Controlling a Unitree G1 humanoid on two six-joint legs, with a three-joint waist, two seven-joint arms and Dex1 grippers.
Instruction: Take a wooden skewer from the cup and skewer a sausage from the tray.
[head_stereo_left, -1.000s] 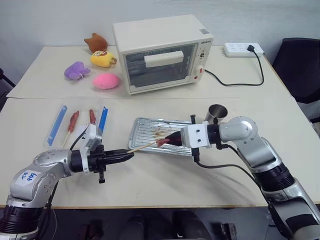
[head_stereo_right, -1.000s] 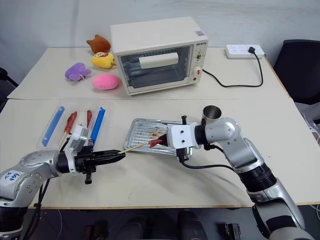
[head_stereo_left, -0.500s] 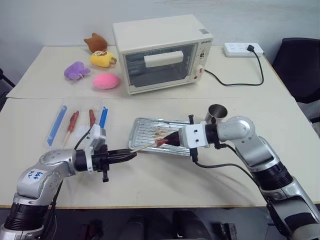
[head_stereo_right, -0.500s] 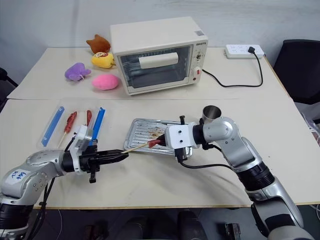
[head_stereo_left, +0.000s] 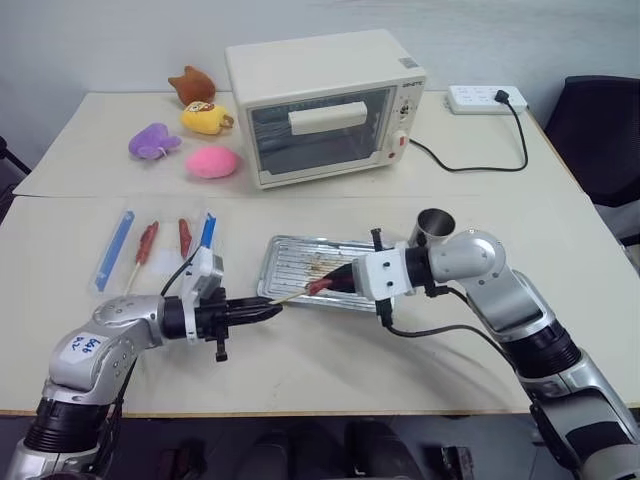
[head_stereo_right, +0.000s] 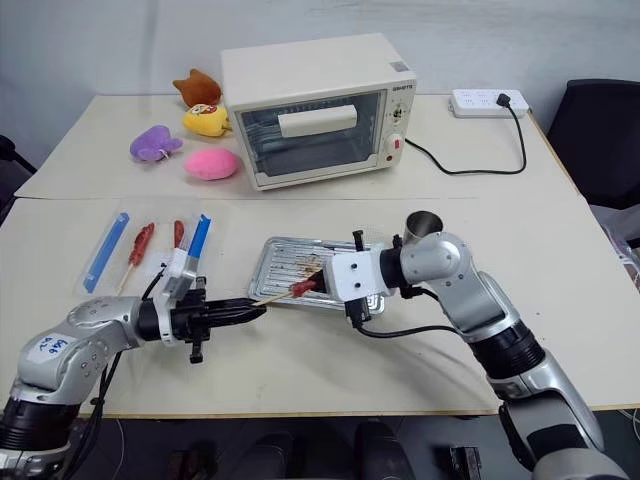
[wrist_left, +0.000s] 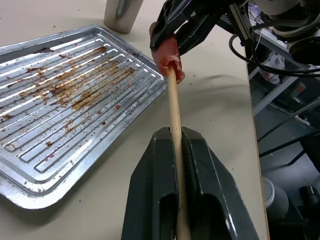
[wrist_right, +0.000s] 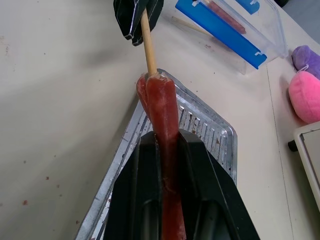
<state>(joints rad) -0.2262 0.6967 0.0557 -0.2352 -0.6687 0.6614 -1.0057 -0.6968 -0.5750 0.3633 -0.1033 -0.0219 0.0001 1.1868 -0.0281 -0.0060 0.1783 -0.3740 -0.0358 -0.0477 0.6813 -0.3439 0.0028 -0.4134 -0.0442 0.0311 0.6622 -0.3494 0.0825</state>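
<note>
Since a second ago the left gripper (head_stereo_left: 268, 311) is sitting further right in the frame, nearer the tray (head_stereo_left: 285, 260); its jaws are clamping shut on the wooden skewer (head_stereo_left: 292, 294); the skewer's tip is entering the sausage (head_stereo_left: 322, 284), which the right gripper (head_stereo_left: 337, 280) is pinching nearly closed above the tray's lower edge, centre of frame; the cup (head_stereo_left: 434, 226) is standing just right of the tray.

I see a pale table (head_stereo_left: 320, 350). On it rest a white toaster oven (head_stereo_left: 322, 105), four soft toys (head_stereo_left: 190, 125), a power strip (head_stereo_left: 485, 98), a clear plastic tray (head_stereo_left: 160, 245), a stained silver tray (head_stereo_left: 300, 265) and a steel cup (head_stereo_left: 433, 228) just beside that tray.
</note>
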